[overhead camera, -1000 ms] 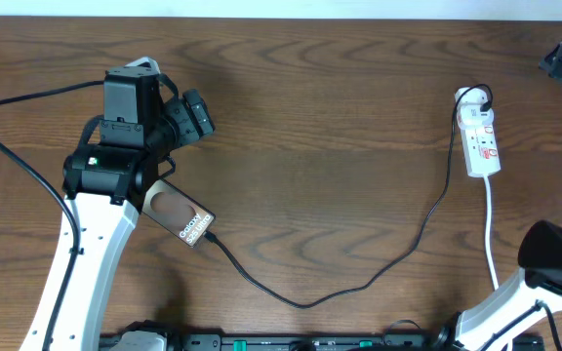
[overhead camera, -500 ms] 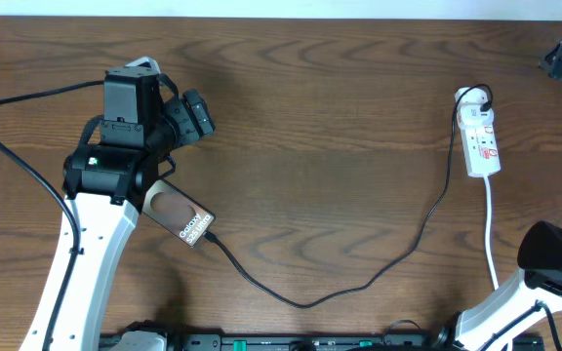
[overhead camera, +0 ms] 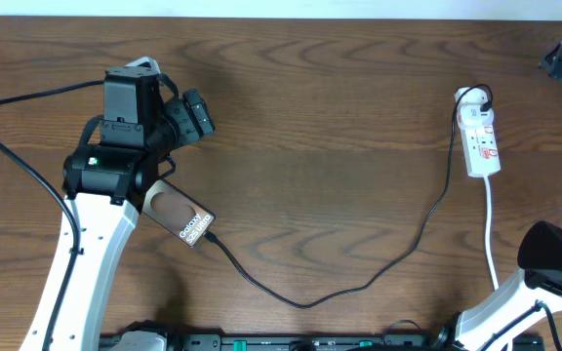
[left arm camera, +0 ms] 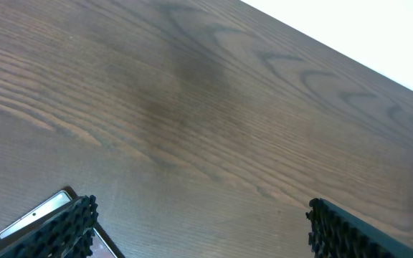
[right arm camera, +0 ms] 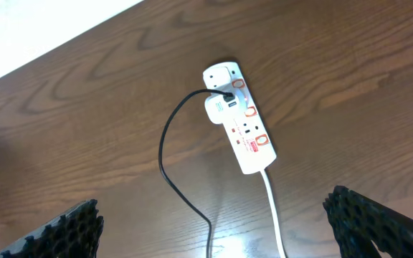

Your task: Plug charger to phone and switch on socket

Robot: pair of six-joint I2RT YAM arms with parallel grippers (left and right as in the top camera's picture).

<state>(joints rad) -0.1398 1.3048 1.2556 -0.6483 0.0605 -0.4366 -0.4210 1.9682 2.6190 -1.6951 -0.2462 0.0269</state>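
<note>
Partly, left arm [overhead camera: 100,171] covers phone [overhead camera: 183,218], charger [overhead camera: 359,285] at its corner, left hand [left arm camera: 201,213], right hand [right arm camera: 214,206] both apart.

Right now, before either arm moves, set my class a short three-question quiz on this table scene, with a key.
1. Which two things does the long thin black charger cable run between?
A. the flat brown-black phone with pale Galaxy lettering and the narrow white power strip with red markings
B. the two grippers
C. the phone and the left gripper
2. True or false: the phone touches the power strip.
3. Fill in: the left gripper and the right gripper are both ____.
Key: 1 A; 2 false; 3 open.
</note>
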